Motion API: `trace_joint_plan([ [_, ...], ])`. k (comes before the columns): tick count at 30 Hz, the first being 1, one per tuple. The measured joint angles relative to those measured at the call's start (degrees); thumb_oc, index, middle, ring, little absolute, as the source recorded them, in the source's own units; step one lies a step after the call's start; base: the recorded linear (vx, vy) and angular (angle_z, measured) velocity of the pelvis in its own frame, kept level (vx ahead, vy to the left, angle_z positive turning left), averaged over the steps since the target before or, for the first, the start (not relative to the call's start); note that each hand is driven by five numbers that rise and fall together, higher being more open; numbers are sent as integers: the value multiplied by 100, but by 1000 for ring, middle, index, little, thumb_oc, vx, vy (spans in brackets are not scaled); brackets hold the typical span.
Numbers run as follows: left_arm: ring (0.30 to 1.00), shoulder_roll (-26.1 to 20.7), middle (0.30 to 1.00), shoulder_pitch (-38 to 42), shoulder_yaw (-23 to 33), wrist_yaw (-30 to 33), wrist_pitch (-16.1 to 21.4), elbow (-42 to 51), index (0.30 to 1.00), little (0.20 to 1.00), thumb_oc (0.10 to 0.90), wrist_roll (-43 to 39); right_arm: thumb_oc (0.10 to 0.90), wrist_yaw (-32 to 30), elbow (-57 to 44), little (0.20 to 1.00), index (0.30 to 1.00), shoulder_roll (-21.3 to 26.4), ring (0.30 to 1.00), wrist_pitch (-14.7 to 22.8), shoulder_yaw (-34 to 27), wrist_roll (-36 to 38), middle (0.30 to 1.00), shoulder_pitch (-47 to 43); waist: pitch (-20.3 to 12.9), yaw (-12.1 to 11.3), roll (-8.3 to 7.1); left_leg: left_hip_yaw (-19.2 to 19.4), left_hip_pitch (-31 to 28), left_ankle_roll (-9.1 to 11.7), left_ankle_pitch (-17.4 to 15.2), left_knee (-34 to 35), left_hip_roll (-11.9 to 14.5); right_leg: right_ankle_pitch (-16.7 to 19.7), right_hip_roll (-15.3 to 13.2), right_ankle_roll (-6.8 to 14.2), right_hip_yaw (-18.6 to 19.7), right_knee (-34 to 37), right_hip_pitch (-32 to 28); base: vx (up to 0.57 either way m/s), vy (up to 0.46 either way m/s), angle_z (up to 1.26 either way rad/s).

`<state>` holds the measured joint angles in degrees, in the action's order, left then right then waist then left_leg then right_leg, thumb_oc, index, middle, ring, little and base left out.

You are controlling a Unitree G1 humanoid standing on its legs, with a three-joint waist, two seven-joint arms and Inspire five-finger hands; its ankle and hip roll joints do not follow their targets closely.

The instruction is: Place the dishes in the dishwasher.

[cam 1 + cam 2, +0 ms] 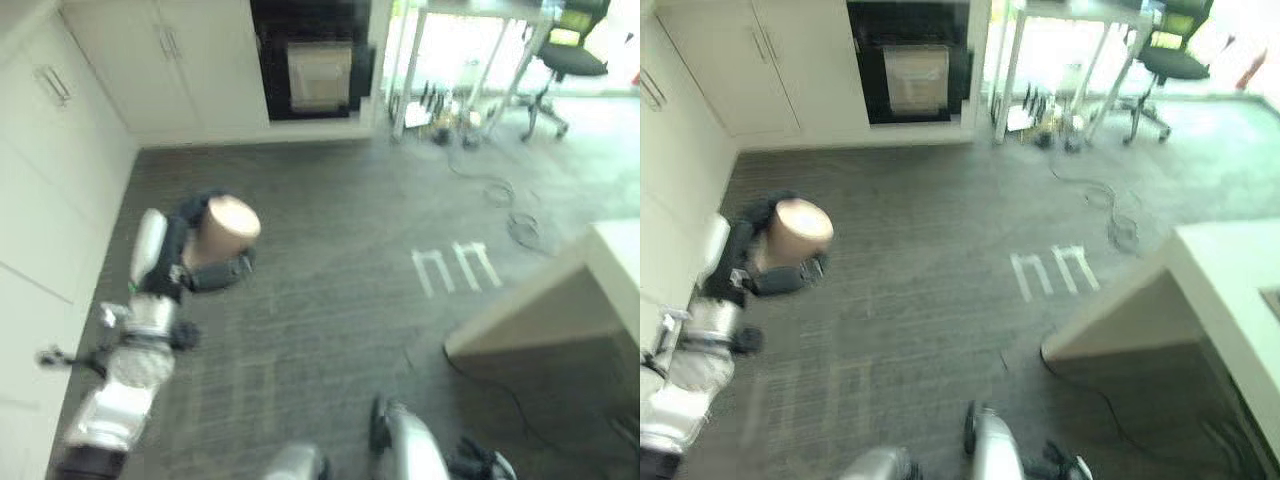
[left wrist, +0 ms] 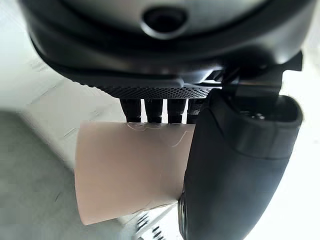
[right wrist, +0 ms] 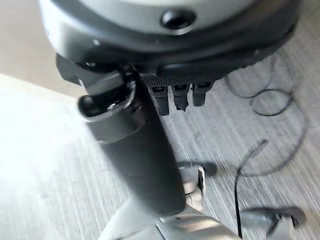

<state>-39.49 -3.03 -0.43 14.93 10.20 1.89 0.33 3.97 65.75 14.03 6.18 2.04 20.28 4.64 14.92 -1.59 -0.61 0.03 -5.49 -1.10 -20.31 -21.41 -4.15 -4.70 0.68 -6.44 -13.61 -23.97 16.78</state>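
The left hand has its fingers and thumb wrapped round the side of a tan cup, which looks light, stiff and smooth, maybe slippery.

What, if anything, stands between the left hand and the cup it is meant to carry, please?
Nothing visible does: the left hand is already curled round the tan cup, with fingers and thumb against its sides. The right hand holds nothing. No dishwasher can be made out, so the way to it cannot be judged.
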Motion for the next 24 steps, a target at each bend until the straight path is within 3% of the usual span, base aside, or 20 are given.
trace_joint_plan([
  [1, 300, 10, 300, 44, 22, -25, -1, 28, 300, 300, 400, -16, 800, 21, -28, 900, 900, 30, 900, -4, -8, -7, 900, 12, -39, -12, -153, 145, 105, 250, 183, -332, -194, 70, 165, -420, -17, 435, -279, 298, -344, 23],
  [2, 300, 301, 300, 293, -9, -66, -6, 17, 300, 300, 400, -32, 800, 50, 110, 900, 900, 133, 900, 8, -46, -8, 900, -96, 46, -45, -7, 494, 1289, 662, 956, -2556, -54, -145, 75, -606, 210, 366, -338, 218, -209, -13],
  [3, 300, 447, 300, 324, -59, -132, -2, 162, 300, 300, 400, -68, 800, 59, 314, 900, 900, 221, 900, -47, -55, -8, 900, -292, 103, -278, 65, 899, 2903, 388, 1879, -4906, 350, -227, 37, -478, 349, 321, -630, 320, -115, -32],
  [4, 300, 441, 300, 315, -54, -212, 1, 161, 300, 300, 400, -69, 800, 68, 285, 900, 900, 225, 900, 6, -27, -2, 900, -298, 113, -339, 39, 783, 3559, 393, 1892, -4961, 417, -315, -38, -474, 325, 391, -973, 393, -3, -51],
  [5, 300, 441, 300, 360, 5, -237, 34, 140, 300, 300, 400, -74, 800, 105, 181, 900, 900, 245, 900, 118, 13, -2, 900, -357, 162, -342, -75, 720, 3942, 242, 1842, -3411, 440, -779, -256, -98, 218, 634, -1633, 574, 145, -26],
  [6, 300, 428, 300, 363, 32, -314, 116, 150, 300, 300, 400, -95, 800, 123, 183, 900, 900, 363, 900, 145, 37, -4, 900, -405, 119, -336, 22, 739, 3324, 160, 1783, -575, 389, -1011, -284, 169, 288, 601, -1987, 644, 211, -10],
  [9, 300, 463, 300, 329, 6, -366, 237, 54, 300, 300, 400, -107, 800, -25, 146, 900, 900, 492, 900, -14, 215, -4, 900, -492, -76, -486, 332, 35, 2795, 566, 2004, 2170, 115, -1445, -245, 351, 662, 737, -2493, 513, 196, -40],
  [11, 300, 485, 300, 107, 13, -447, 216, -49, 300, 300, 400, -96, 800, -64, 165, 900, 900, 452, 900, -34, 233, -8, 900, -429, -86, -631, 391, 109, 2869, 169, 1835, 1421, 106, -1521, -307, 541, 872, 926, -3050, 421, 175, -97],
  [12, 300, 479, 300, -239, 90, -453, 225, -25, 300, 300, 400, 3, 800, -63, 140, 900, 900, 435, 900, -24, 233, -7, 900, -254, -223, -657, 494, 315, 2500, -3, 1439, 1169, 254, -1681, -285, 660, 891, 684, -3306, 358, 135, -86],
  [13, 300, 462, 300, -383, 153, -468, 202, -94, 300, 300, 400, 69, 800, -129, 166, 900, 900, 313, 900, -11, 213, -6, 900, -178, -308, -607, 238, 521, 2317, 23, 1957, 1128, 86, -1959, -588, 779, 858, 185, -3285, 426, 132, -77],
  [14, 300, 437, 300, -435, 189, -480, 189, -86, 300, 300, 400, 119, 800, -151, 200, 900, 900, 283, 900, -21, 196, -5, 900, -183, -345, -528, 37, 598, 2112, -50, 2138, 1218, -169, -2139, -651, 767, 845, -7, -2980, 563, 182, -49],
  [15, 300, 413, 300, -437, 259, -526, 192, -68, 300, 300, 400, 132, 800, -151, 201, 900, 900, 260, 900, -29, 156, -2, 900, -213, -332, -536, -59, 639, 2048, -50, 2138, 1174, -314, -2125, -637, 763, 833, 61, -2839, 515, 213, -26],
  [16, 300, 433, 300, -379, 376, -668, 190, -51, 300, 300, 400, 262, 800, -177, 130, 900, 900, 152, 900, -23, -29, 22, 900, -61, -396, -419, -229, 1046, 2076, -89, 1913, 651, -419, -2028, -928, 764, 551, 320, -2954, 509, 225, -35],
  [17, 300, 451, 300, -359, 556, -689, 240, 111, 300, 300, 400, 309, 800, -208, -5, 900, 900, 100, 900, 5, -91, 21, 900, 125, -400, -415, -37, 1023, 2052, -749, 990, -913, -81, -1886, -837, 1147, 506, -407, -2940, 446, 207, -29],
  [18, 300, 459, 300, -211, 589, -697, 265, 58, 300, 300, 400, 326, 800, -221, -60, 900, 900, 28, 900, 1, -113, 22, 900, 231, -420, -380, -25, 902, 1829, -672, 697, -821, -176, -1565, -959, 1442, 590, -1454, -2614, 465, 152, -13],
  [19, 300, 413, 300, -70, 575, -692, 259, 81, 300, 300, 400, 322, 800, -245, -89, 900, 900, -58, 900, 12, -114, 21, 900, 340, -385, -185, -33, 760, 1591, -812, 684, -729, -341, -1254, -979, 1661, 817, -2664, -2094, 428, 91, 32],
  [21, 300, 232, 300, 122, 515, -668, 287, 76, 300, 300, 400, 319, 800, -257, -219, 900, 900, -110, 900, 229, -353, 323, 900, 326, -243, 78, 143, 629, 1317, -984, 561, -654, -396, -955, -914, 1481, 731, -4440, -983, 362, -42, 37],
  [22, 300, 141, 300, 103, 476, -684, 285, 36, 300, 300, 400, 322, 800, -262, -399, 900, 900, 35, 900, 390, -344, 352, 900, 275, -169, 144, 325, 701, 988, -837, 623, -229, -422, -1081, -953, 1077, 398, -4168, -460, 350, -154, -24],
  [23, 300, 162, 300, 238, 399, -690, 299, -113, 300, 300, 400, 324, 800, -279, -541, 900, 900, 252, 900, 492, -168, 321, 900, 113, -1, 118, 430, 676, 721, 262, 653, -79, -430, -1099, -853, 542, 184, -3302, -167, 371, -240, -8],
  [24, 300, -166, 300, 659, 157, -644, 380, -377, 300, 300, 400, 317, 800, -318, -567, 900, 900, 195, 900, 601, -73, 284, 900, -166, 251, 222, -104, 427, 1445, 810, 635, -1528, -649, -956, -1440, 501, 273, -1920, 49, 672, -509, 53],
])
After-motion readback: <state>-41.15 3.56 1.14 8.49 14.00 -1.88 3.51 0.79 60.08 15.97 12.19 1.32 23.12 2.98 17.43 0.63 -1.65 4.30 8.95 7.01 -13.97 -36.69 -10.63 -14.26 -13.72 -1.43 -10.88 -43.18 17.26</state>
